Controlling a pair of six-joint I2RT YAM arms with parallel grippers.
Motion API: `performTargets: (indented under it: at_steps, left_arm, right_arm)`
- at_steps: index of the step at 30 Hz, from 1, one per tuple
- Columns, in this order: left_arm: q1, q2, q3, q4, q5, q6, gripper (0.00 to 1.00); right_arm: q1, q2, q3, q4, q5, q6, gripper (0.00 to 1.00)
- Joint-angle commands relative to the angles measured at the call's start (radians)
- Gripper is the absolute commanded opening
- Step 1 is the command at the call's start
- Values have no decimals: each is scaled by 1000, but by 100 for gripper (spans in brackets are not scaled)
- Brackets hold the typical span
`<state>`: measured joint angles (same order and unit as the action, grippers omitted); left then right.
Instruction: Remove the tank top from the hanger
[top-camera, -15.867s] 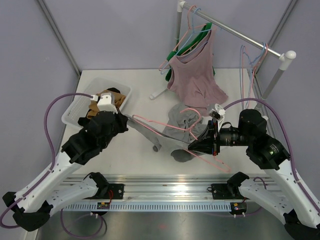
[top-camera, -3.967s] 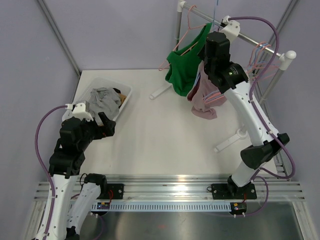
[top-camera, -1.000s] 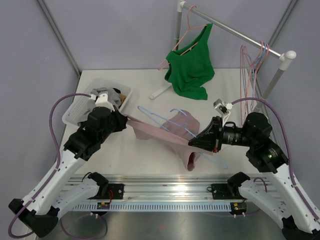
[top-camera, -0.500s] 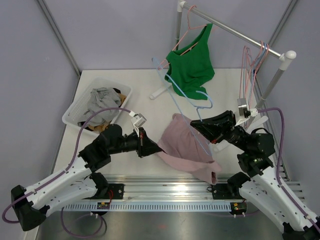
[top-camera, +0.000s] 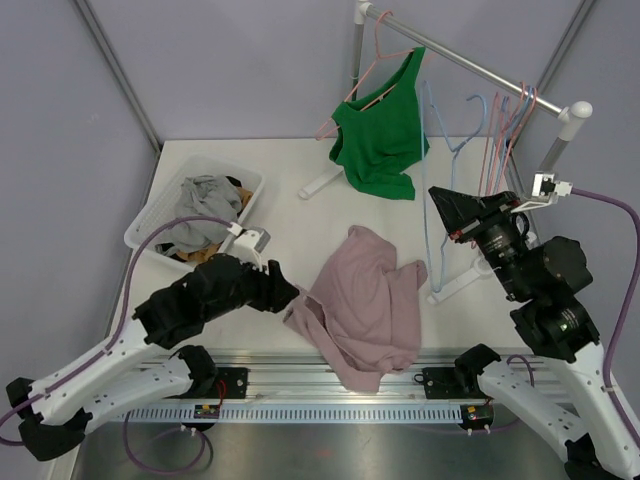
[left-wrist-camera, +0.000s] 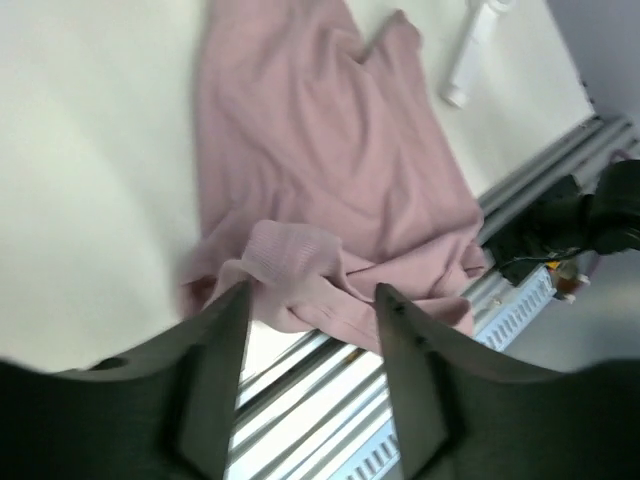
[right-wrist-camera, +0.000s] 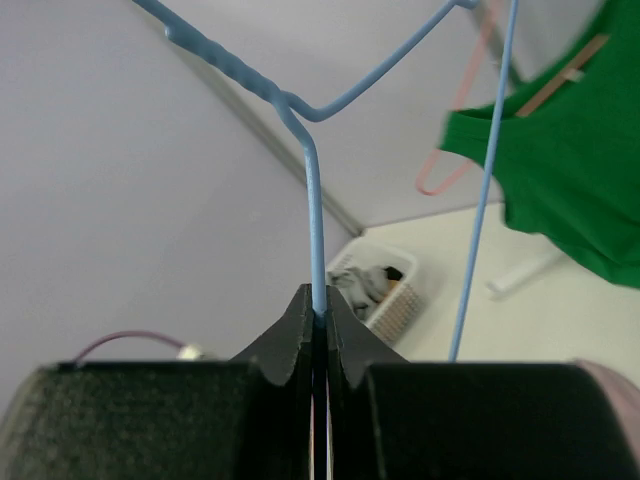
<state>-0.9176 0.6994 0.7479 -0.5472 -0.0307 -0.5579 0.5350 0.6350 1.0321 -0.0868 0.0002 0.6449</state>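
Observation:
The pink tank top (top-camera: 362, 298) lies crumpled on the white table, its lower end over the front edge; in the left wrist view the tank top (left-wrist-camera: 320, 170) sits just beyond my fingers. My left gripper (top-camera: 287, 291) (left-wrist-camera: 312, 293) is open at its left edge, with nothing between the jaws. My right gripper (top-camera: 436, 196) (right-wrist-camera: 316, 302) is shut on the wire of the bare blue hanger (top-camera: 428, 150) (right-wrist-camera: 311, 190), held up beside the clothes rack and clear of the garment.
A clothes rack (top-camera: 470, 64) stands at the back right, carrying a green tank top (top-camera: 380, 140) (right-wrist-camera: 575, 170) and several empty hangers (top-camera: 508, 125). Its white foot (top-camera: 468, 280) lies right of the pink top. A white basket (top-camera: 150, 222) of clothes sits at left.
My left gripper opened and let go of the pink tank top, which dropped crumpled on the table. My right arm swung the blue hanger up and right, free of the garment.

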Motion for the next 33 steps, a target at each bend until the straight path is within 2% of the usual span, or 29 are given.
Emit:
performTargets:
  at_steps: [1,3,8,9,14,15,16,24,28,33]
  left_arm:
    - [-1,-54,143,-178,-187,-17,60]
    - [-1,-87,177,-247,-213,-14,71]
    - [-1,-158,234,-348,-244,9,81]
    - [-1,-181,235,-376,-247,12,82]
    - [-1,-262,185,-366,-216,53,91]
    - [-1,-274,179,-341,-200,59,98]
    - [-1,-284,176,-338,-187,65,99]
    - [-1,-288,166,-341,-192,59,99]
    - [-1,-299,163,-339,-195,56,99]
    - [-1,-313,162,-336,-196,56,99]
  right_arm:
    - [5,51,78,-323,334,29,0]
    - [3,89,121,-373,380,19,0]
    - [5,198,200,-353,454,29,0]
    - [5,231,232,-358,507,24,0]
    - [2,336,318,-323,616,-14,0]
    - [0,377,360,-324,638,-14,0]
    - [-9,396,382,-323,647,-16,0]
    - [-110,525,533,-350,656,61,0]
    - [-167,503,493,-357,704,107,0]
    - [-194,456,396,-347,667,111,0]
